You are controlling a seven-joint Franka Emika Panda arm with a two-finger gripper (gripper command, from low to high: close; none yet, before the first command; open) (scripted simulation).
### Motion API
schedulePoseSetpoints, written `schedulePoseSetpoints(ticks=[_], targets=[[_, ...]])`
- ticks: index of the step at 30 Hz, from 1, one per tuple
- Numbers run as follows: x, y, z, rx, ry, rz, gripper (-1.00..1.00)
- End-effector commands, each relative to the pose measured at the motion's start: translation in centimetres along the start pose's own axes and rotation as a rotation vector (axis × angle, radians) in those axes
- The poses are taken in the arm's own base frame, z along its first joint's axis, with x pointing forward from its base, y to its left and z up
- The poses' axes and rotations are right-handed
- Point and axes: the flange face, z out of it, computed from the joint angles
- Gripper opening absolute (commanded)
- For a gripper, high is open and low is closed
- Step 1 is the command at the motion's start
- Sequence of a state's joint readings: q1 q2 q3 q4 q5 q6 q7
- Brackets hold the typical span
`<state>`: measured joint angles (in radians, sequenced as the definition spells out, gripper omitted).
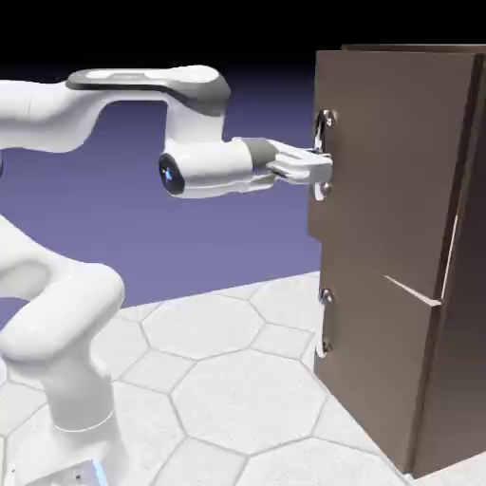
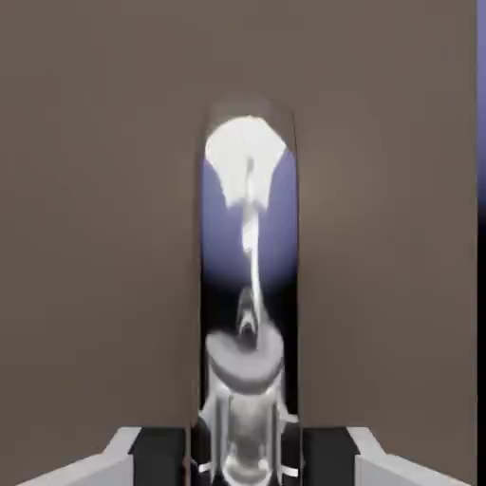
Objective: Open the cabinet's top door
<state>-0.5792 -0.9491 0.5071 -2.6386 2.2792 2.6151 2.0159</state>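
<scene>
Fingers: your gripper (image 1: pixel 326 167) was pinched onto the handle (image 1: pixel 326 152), nearly together.
Handle: curved, mirror-bright silver bar (image 2: pixel 249 285), vertical.
Top door (image 1: pixel 389 161): flat dark-brown panel, upper cabinet (image 1: pixel 456 285), exterior view's right.
Floor (image 1: pixel 237 380): pale hexagonal tiles.

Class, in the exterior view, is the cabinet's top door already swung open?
Yes, the top door stands slightly out from the cabinet front.

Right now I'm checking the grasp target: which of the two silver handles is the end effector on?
The upper handle, the long bar on the top door. The end effector is shut on it; the lower handle hangs untouched below.
</scene>
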Motion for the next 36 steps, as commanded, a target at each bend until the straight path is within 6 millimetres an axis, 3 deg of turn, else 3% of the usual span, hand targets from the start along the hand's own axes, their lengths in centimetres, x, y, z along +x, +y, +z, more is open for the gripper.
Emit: schedulePoseSetpoints(ticks=[1, 10, 20, 29, 36], targets=[[-0.3, -0.3, -0.7, -0.019, 0.018, 0.001, -1.0], [-3.1, -3.1, -6.1, -0.179, 0.178, 0.0, -1.0], [-7.2, -7.2, -10.8, -0.354, 0.354, 0.0, -1.0], [-12.1, -12.1, -14.1, -0.535, 0.534, 0.0, -1.0], [-16.4, -16.4, -15.4, -0.68, 0.679, 0.0, -1.0]])
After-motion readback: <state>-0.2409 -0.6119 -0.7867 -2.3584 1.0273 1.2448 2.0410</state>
